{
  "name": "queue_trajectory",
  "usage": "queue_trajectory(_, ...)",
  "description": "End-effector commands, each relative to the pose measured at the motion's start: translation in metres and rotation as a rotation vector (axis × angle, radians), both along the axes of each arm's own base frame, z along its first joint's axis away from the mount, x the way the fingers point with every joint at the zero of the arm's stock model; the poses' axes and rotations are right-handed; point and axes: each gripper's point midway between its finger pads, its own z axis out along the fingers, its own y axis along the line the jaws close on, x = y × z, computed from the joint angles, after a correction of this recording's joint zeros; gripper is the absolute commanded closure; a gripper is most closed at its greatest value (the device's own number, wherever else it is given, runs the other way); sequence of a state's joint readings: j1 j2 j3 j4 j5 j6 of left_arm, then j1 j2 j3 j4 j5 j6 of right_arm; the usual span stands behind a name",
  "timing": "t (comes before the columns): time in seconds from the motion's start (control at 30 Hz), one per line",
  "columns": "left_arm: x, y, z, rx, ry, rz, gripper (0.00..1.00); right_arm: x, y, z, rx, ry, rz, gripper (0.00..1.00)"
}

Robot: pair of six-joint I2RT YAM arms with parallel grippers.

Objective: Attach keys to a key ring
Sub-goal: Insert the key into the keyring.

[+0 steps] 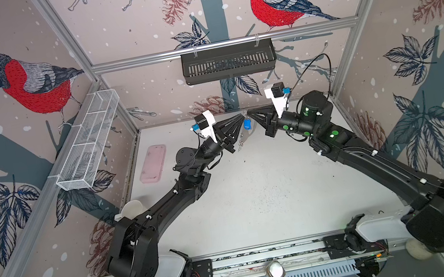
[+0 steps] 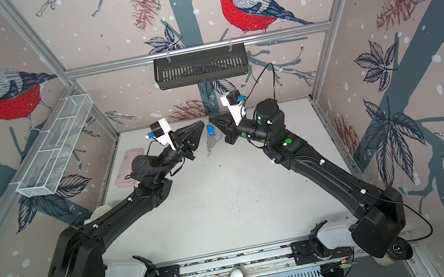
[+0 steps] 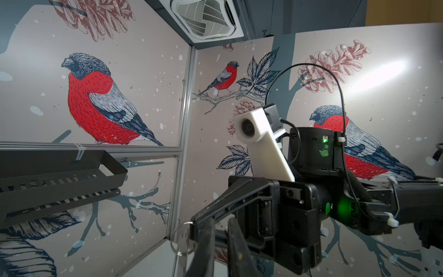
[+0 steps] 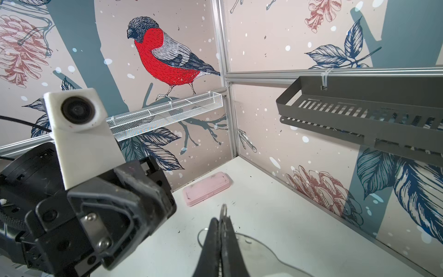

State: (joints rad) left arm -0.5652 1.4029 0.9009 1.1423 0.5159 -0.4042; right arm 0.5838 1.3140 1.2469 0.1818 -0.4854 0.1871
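Observation:
Both grippers meet tip to tip above the back of the table. My right gripper [image 1: 249, 113] [image 4: 221, 221] is shut on the thin key ring [image 3: 184, 237], whose edge sticks out past the fingertips; a wire ring [image 4: 203, 236] hangs beside it. Below it dangle a blue tag [image 1: 247, 124] [image 2: 210, 130] and a silver key [image 1: 241, 142] [image 2: 209, 147]. A pale see-through piece [image 4: 259, 249] also hangs under the right jaws. My left gripper [image 1: 242, 117] [image 3: 219, 221] stands just beside the ring, its fingers a narrow gap apart with nothing seen between them.
A pink case [image 1: 153, 163] [image 4: 207, 188] lies on the white table at the back left. A white mesh basket [image 1: 88, 141] hangs on the left wall and a black slotted shelf [image 1: 229, 62] on the back rail. A white cup [image 1: 131, 210] sits behind the left arm.

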Motion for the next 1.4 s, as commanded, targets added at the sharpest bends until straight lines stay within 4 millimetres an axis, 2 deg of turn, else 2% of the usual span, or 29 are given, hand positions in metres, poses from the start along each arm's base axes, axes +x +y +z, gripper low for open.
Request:
queue_trajectory(0.0, 0.012, -0.002, -0.012, 0.053, 0.020, 0.064, 0.82, -0.001, 0.000, 0.014, 0.038, -0.037, -0.001, 1.00)
queue_trajectory(0.4, 0.012, -0.011, -0.023, 0.079, 0.034, 0.015, 0.80, -0.001, 0.002, 0.012, 0.035, -0.034, 0.006, 1.00)
queue_trajectory(0.53, 0.015, -0.010, -0.025, 0.082, 0.041, 0.037, 0.83, -0.003, 0.004, 0.012, 0.031, -0.033, 0.016, 1.00)
queue_trajectory(0.87, 0.023, -0.007, -0.030, 0.124, 0.043, 0.105, 1.00, -0.007, 0.006, 0.005, 0.016, 0.000, 0.044, 1.00)
queue_trajectory(1.37, 0.040, -0.002, -0.059, 0.247, 0.064, 0.229, 1.00, -0.007, 0.001, -0.009, -0.018, 0.170, 0.102, 1.00)
